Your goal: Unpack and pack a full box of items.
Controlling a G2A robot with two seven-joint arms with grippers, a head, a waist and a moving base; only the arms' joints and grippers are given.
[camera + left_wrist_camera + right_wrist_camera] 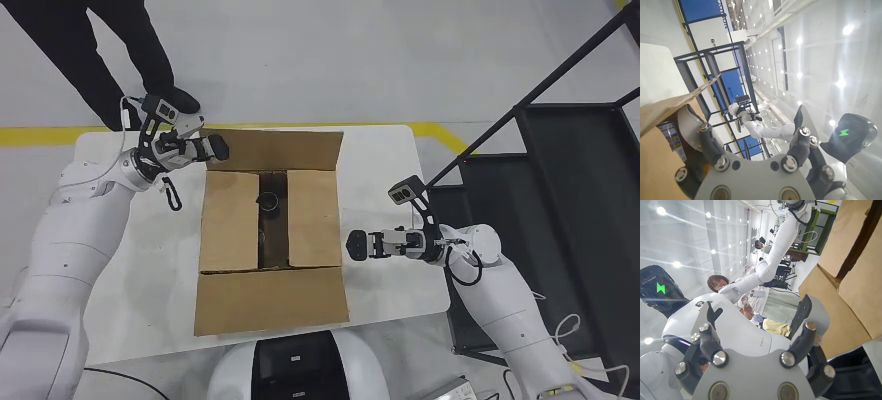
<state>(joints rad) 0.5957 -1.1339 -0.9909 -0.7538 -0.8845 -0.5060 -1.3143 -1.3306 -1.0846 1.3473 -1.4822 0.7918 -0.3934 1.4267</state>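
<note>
Left gripper (216, 148), fingers spread wide, sits at the far-left corner of the brown cardboard box (230, 225), beside the far flap's edge. The box is mid white table (160, 290), with side flaps folded in, a narrow dark slot between them, and end flaps splayed outward. Broad bare tabletop lies left of the box. Right gripper (352, 244), fingers spread, is just off the box's right wall over a narrow table strip, with a black metal rack (560, 180) beyond.

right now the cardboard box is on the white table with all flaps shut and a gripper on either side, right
Not shut: the top view shows the cardboard box with outer flaps folded out and a gap between the inner two. It is on the white table, left gripper and right gripper either side.
</note>
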